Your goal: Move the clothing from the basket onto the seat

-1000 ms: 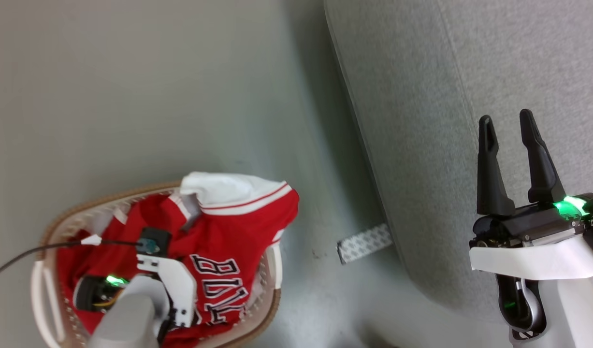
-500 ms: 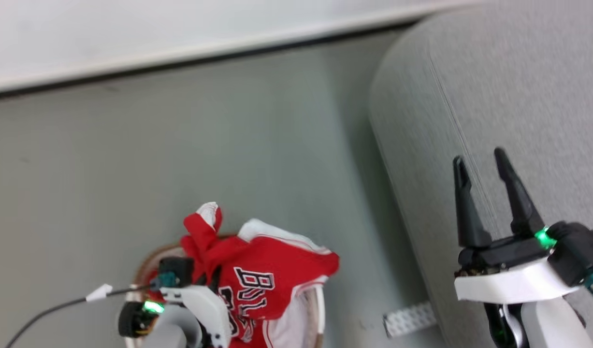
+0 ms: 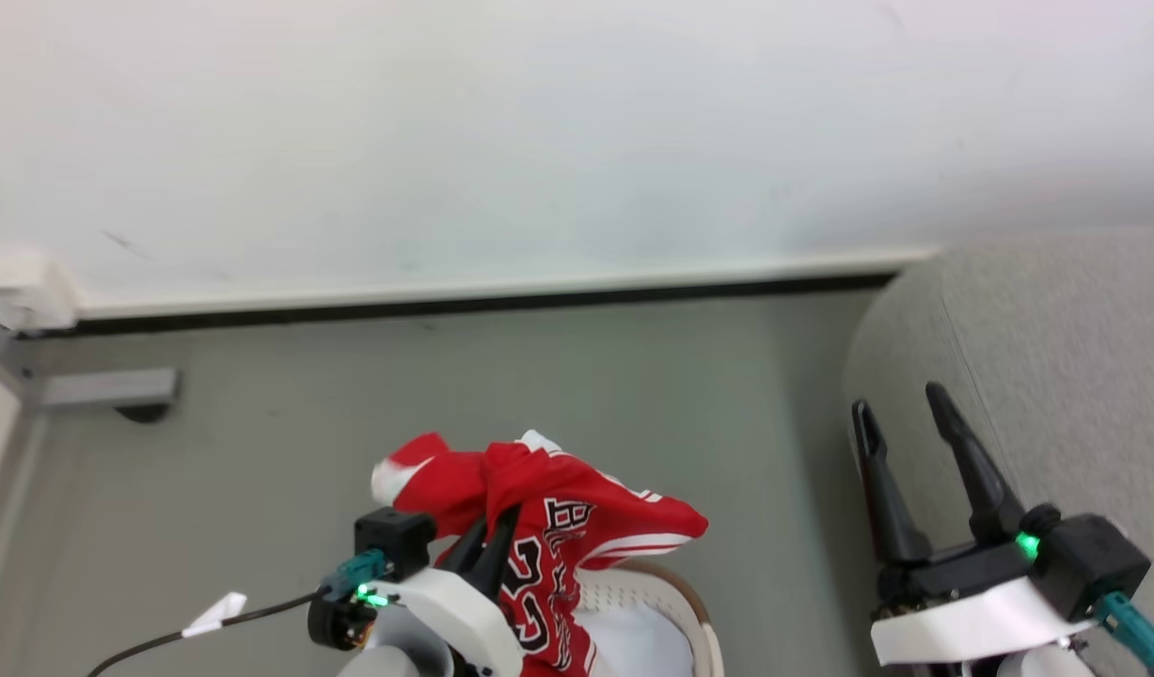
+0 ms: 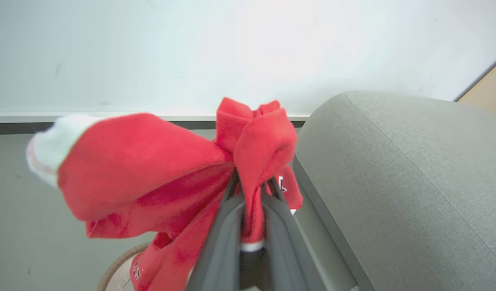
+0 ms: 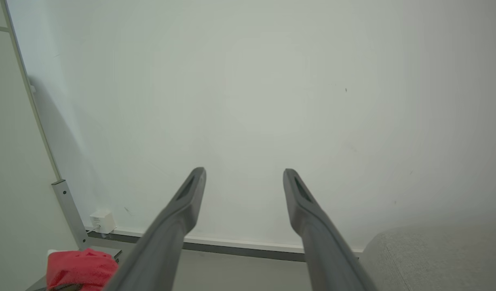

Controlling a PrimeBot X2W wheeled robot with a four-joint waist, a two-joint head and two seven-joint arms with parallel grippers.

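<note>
A red jersey point(image 3: 577, 527) with white trim and black lettering hangs bunched from my left gripper point(image 3: 495, 527), which is shut on a fold of it above the basket point(image 3: 701, 616). In the left wrist view the red cloth point(image 4: 150, 161) wraps over the closed fingers point(image 4: 225, 226), with the basket's tan rim point(image 4: 114, 268) showing below. The grey seat point(image 3: 1056, 357) lies to the right, its rounded edge point(image 4: 393, 173) close beside the jersey. My right gripper point(image 3: 898, 402) stands open and holds nothing over the seat's left edge; its fingers point(image 5: 183, 210) point at the wall.
A white wall with a dark baseboard point(image 3: 464, 303) runs across the back, above the grey floor point(image 3: 351, 404). A grey metal bracket point(image 3: 106, 385) sits at the far left. White fabric point(image 3: 642, 649) lies inside the basket. A small white box point(image 5: 102, 221) sits at the wall's foot.
The head camera has tilted up toward the wall. My left gripper has lifted the red jersey up out of the basket. The right gripper stays open.
</note>
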